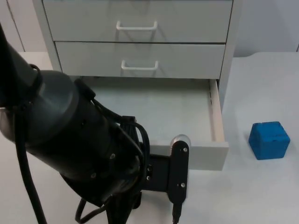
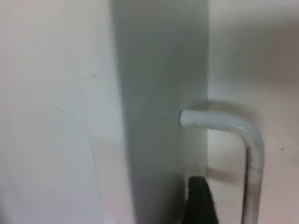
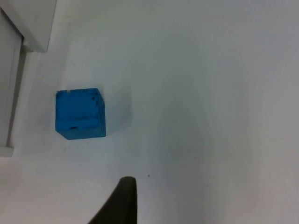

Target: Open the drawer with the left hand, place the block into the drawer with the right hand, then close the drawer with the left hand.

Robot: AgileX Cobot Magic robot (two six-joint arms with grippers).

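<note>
A white cabinet's bottom drawer (image 1: 216, 116) stands pulled out, and its inside holds nothing. My left gripper (image 1: 179, 156) sits at the drawer's front panel, right by the metal handle (image 2: 250, 154). A blue block (image 1: 269, 140) rests on the white table to the right of the drawer's front corner. My right gripper (image 3: 122, 201) hovers above the table, a short way from the block (image 3: 80, 114), and touches nothing.
The cabinet (image 1: 229, 56) rises at the back with two upper drawers shut, each with a white handle (image 1: 136, 26) (image 1: 139, 66). My left arm's bulk (image 1: 70, 135) covers the table's front left. Bare table (image 1: 266, 88) lies around the block.
</note>
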